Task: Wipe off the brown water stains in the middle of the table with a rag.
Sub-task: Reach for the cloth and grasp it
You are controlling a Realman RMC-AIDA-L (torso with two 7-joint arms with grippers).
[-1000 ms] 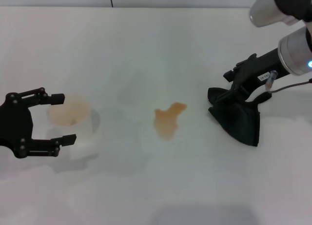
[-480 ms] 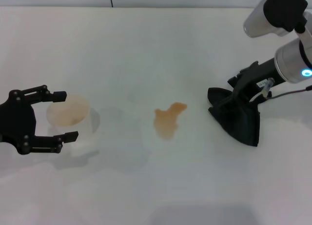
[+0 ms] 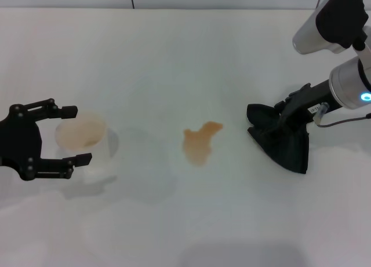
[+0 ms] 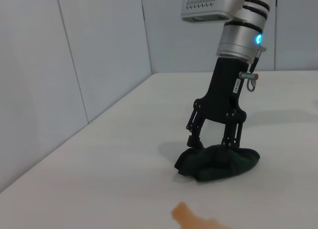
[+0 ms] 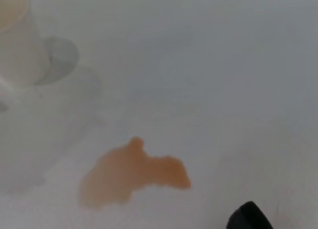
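Observation:
The brown water stains (image 3: 200,143) form one lobed orange-brown puddle in the middle of the white table (image 3: 191,52); they also show in the right wrist view (image 5: 131,174) and partly in the left wrist view (image 4: 191,216). A crumpled black rag (image 3: 285,144) lies to the puddle's right. My right gripper (image 3: 280,119) stands over the rag (image 4: 218,162). In the left wrist view the right gripper (image 4: 212,142) is open, fingertips spread and touching the rag's top. My left gripper (image 3: 76,135) is open at the far left.
A translucent cup (image 3: 81,136) with brownish liquid stands between the left gripper's spread fingers, and shows at the edge of the right wrist view (image 5: 17,45). A grey wall (image 4: 74,65) runs along the table's far edge.
My right gripper has come down closer onto the rag while its wrist lowered with it. The left gripper drifted slightly. Rag and puddle have not moved.

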